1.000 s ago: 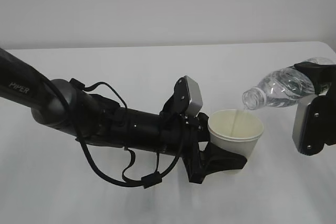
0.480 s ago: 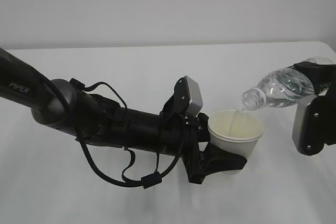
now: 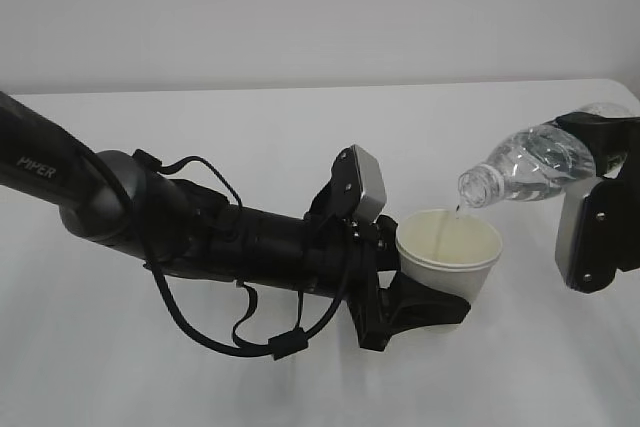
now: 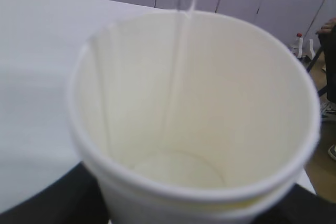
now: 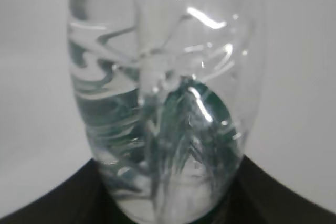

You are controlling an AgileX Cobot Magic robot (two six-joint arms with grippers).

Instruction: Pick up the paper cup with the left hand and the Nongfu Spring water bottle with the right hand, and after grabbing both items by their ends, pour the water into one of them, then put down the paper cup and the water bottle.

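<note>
Left gripper (image 3: 425,307): jaws closed around the lower body of the paper cup (image 3: 448,252), black fingers (image 3: 415,309) wrapping the cup from the near side; cup held upright, mouth open to the top, base just above the white counter (image 3: 200,377). Left wrist view looks at a slant into the cup (image 4: 194,114): pale cream inside, rolled white rim, a shallow pool at the bottom. Right gripper (image 3: 600,162): jaws clamped on the base end of the Nongfu Spring water bottle (image 3: 525,162), at the right edge of the exterior view; grey housing of the gripper hangs below the bottle. Bottle tilted, nearly horizontal, uncapped neck pointing left and slightly down, mouth just above and to the right of the cup's far rim, not touching it. Water (image 3: 456,222): thin clear stream falls from the bottle mouth into the cup; in the left wrist view the stream (image 4: 181,40) runs down the inner far wall. Right wrist view shows the bottle (image 5: 163,103) end-on, clear ribbed plastic with liquid inside and dark green showing through; black gripper parts at the lower edge. Left arm (image 3: 150,217): black, loose cables looped under it, white "PIPER" lettering near the left edge, reaching in from the left low over the counter. Plain pale wall (image 3: 320,7) behind the counter.
</note>
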